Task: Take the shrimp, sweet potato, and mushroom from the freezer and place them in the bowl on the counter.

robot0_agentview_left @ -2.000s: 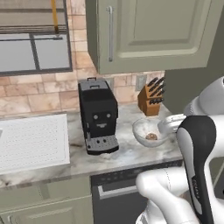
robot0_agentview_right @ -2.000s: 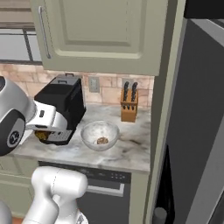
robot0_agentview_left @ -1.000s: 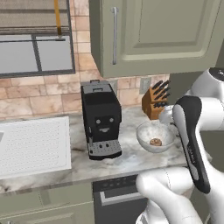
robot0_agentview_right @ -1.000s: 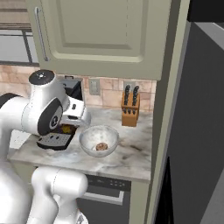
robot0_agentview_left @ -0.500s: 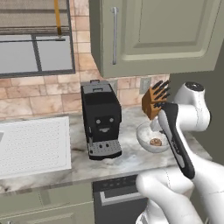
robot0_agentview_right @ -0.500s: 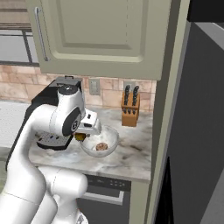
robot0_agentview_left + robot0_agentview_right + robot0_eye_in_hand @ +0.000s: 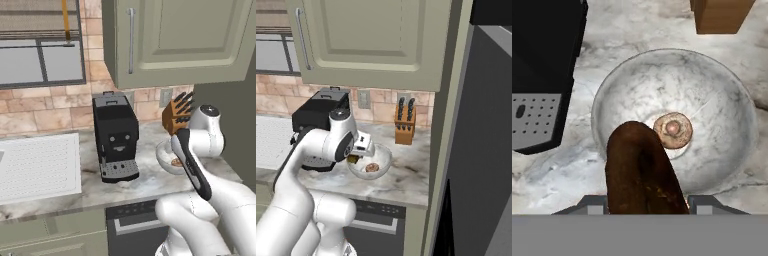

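Over the bowl (image 7: 674, 120) on the bench (image 7: 406, 175), pincer (image 7: 643, 200) swung in from the left within two seconds, clamped on a sweet potato (image 7: 639, 172). Mushroom (image 7: 672, 130) already inside; release judged next, shrimp still to fetch.

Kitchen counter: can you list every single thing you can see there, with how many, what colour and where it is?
Bowl: one, whitish-grey and mottled, on the counter right of the coffee machine.
Mushroom: one, light brown, in the bottom of the bowl.
Sweet potato: one, dark brown, held over the bowl's near edge.
Coffee machine: one, black, on the counter left of the bowl.
Knife block: one, wooden with dark handles, against the brick wall behind the bowl.
Counter: one, pale marbled stone.
Upper cabinet: one, green, above the counter.
Freezer: one, dark grey, far right.
End effector: one, holding the sweet potato at the bowl's left rim.
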